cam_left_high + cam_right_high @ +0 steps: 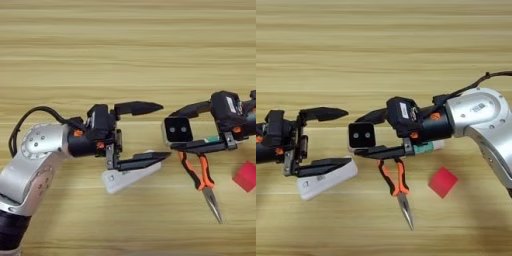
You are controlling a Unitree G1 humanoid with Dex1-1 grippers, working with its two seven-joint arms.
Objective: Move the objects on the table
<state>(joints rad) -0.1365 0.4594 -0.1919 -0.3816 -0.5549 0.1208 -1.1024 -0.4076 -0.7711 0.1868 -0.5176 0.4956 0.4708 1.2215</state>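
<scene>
Pliers point(398, 187): nearest you, orange-handled, tips pointing toward you, handles reaching up under the right gripper.
Red cube point(443, 182): you see it on the table point(384, 50), just right of the pliers, untouched.
White block point(326, 179): flat, tilted, lying under the left gripper's lower finger.
Left gripper point(162, 132): your fingers stand wide apart, holding nothing.
Right gripper point(358, 135): your fingers are clamped on the black block point(362, 135), white-marked, lifted above the table.
White tube point(431, 146): partly hidden under your right gripper's body.
</scene>
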